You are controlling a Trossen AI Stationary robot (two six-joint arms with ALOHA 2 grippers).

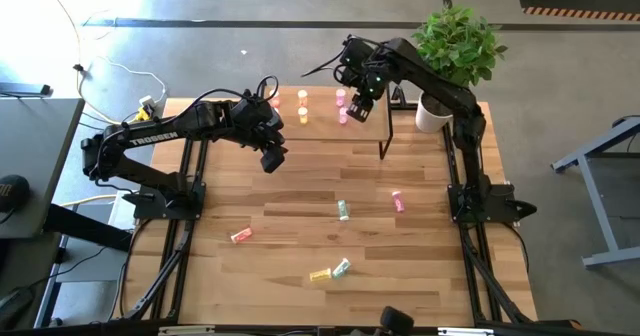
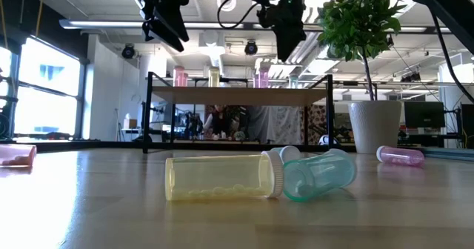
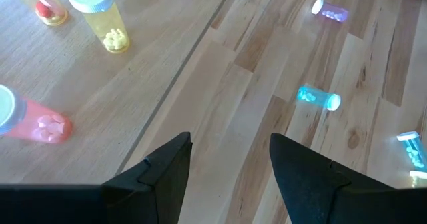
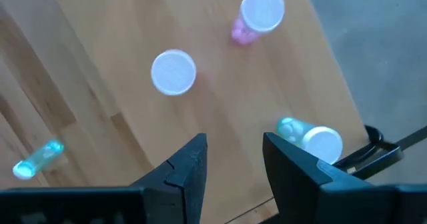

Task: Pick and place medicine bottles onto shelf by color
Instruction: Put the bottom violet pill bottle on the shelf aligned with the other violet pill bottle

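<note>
The shelf [image 1: 322, 107] stands at the table's far middle. Several medicine bottles stand upright on it: red-orange [image 3: 33, 123] and yellow [image 3: 100, 14] ones toward its left end, two pink ones [image 4: 173, 71] and a pale green one [image 4: 312, 139] toward its right. More bottles lie on their sides on the table: green [image 1: 343, 210], pink [image 1: 398, 201], red-orange [image 1: 241, 235], and a yellow [image 2: 218, 178] and green [image 2: 318, 175] pair near the front edge. My left gripper [image 3: 230, 141] hangs open above the shelf's near left edge. My right gripper [image 4: 235, 141] hangs open over the shelf's right part. Both are empty.
A potted green plant in a white pot [image 1: 432, 114] stands at the far right corner, close to my right arm. The shelf's thin black legs [image 1: 384, 141] reach down to the table. Bare wood lies between the shelf and the loose bottles.
</note>
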